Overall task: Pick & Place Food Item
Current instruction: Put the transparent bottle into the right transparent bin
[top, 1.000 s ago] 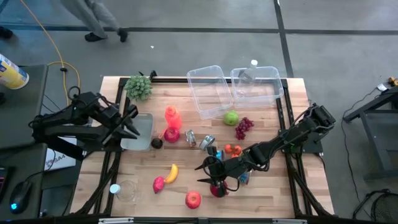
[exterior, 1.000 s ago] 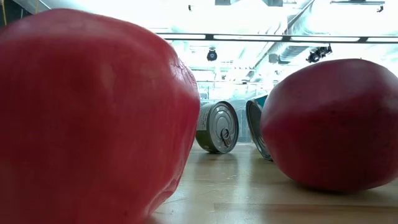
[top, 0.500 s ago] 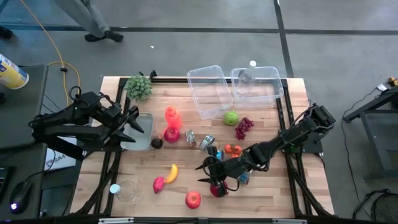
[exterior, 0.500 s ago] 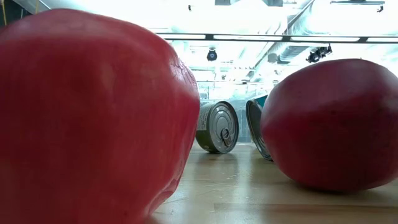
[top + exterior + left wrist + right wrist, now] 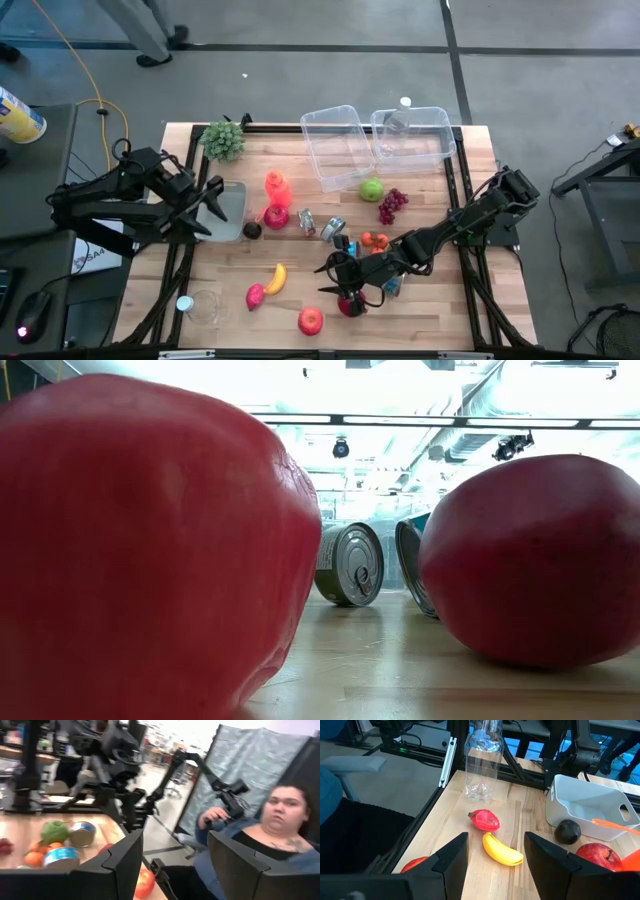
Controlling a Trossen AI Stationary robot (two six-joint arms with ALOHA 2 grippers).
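Note:
My right gripper (image 5: 328,280) (image 5: 495,845) is open and empty, well above the table's near middle. Its fingers point toward the table's left. Ahead of it lie a yellow banana (image 5: 502,851) (image 5: 275,277) and a red strawberry-shaped fruit (image 5: 484,820) (image 5: 255,296). A dark red apple (image 5: 350,305) lies on the table below this gripper, and another red apple (image 5: 310,320) lies nearer the front edge. My left gripper (image 5: 212,205) (image 5: 175,850) is open and empty, over the left edge of a white bin (image 5: 232,205).
Two clear tubs (image 5: 340,140) stand at the far edge. A green apple (image 5: 372,188), grapes (image 5: 392,205), cans (image 5: 320,224), oranges (image 5: 375,240), a red apple (image 5: 275,217), an orange bottle (image 5: 275,185), a dark fruit (image 5: 252,230) and a clear bottle (image 5: 481,760) crowd the table. A person (image 5: 270,835) sits beyond it.
My left gripper has turned a little where it stands by the white bin. My right arm and the food have kept still.

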